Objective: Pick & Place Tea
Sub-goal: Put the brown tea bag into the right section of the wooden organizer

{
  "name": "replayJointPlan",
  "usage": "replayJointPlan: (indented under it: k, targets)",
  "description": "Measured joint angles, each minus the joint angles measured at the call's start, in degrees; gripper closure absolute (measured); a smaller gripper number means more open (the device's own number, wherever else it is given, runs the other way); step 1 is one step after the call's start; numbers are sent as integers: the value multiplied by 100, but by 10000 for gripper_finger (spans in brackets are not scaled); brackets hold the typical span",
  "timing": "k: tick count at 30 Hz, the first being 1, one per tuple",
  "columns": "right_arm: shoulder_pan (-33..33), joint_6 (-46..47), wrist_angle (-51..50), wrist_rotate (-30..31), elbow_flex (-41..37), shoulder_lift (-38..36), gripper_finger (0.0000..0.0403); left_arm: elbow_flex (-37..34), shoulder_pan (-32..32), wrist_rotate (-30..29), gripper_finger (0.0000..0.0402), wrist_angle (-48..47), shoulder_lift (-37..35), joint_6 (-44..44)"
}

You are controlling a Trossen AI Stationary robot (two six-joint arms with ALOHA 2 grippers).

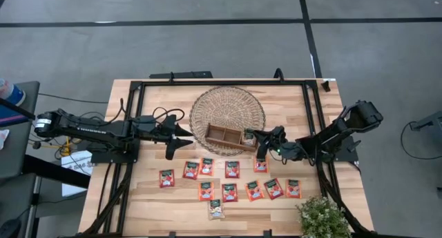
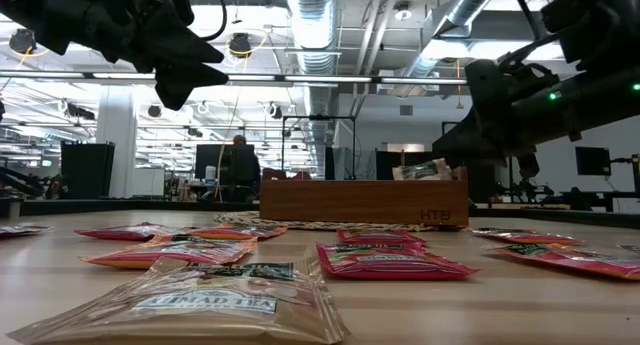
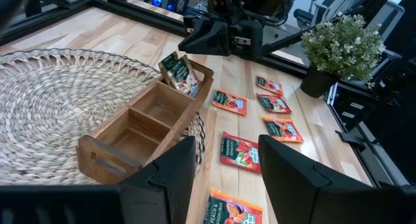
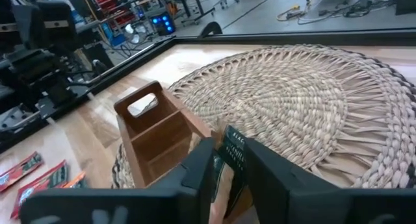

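Note:
A brown divided wooden tray [image 1: 222, 134] lies on a round woven mat [image 1: 228, 103]. Two tea sachets stand tilted in the tray's end compartment nearest my right arm, leaning on its wall. My right gripper [image 1: 257, 140] is at that end, slightly open, a finger on either side of one sachet's top [image 4: 229, 152]. Several red-orange tea sachets [image 1: 232, 169] and a whitish one [image 1: 216, 209] lie flat on the table nearer its front edge. My left gripper [image 1: 185, 139] hovers open to the left of the tray, with nothing between its fingers [image 3: 175, 169]. My right gripper's fingers [image 4: 198, 169] flank the top edge of that sachet [image 4: 231, 146] in the tray, coming level from the table's right side. Whether either finger touches it I cannot tell. The sachet's lower part sits down in the compartment.
A potted green plant [image 1: 321, 217] stands at the table's front right corner. Black frame rails [image 1: 221, 82] run along the table's back and sides. The tray's other compartments [image 3: 140, 120] hold nothing.

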Motion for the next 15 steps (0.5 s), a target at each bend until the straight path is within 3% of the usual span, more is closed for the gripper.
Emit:
replayJointPlan:
  k: [9,15]
  targets:
    - [253,-384,624,2,0,-253,324,0,-1,148,241,-2,0,-2]
    - [681,-1560,1057,4,2,-1295,329,2,-177,942,241,-29,2,-286]
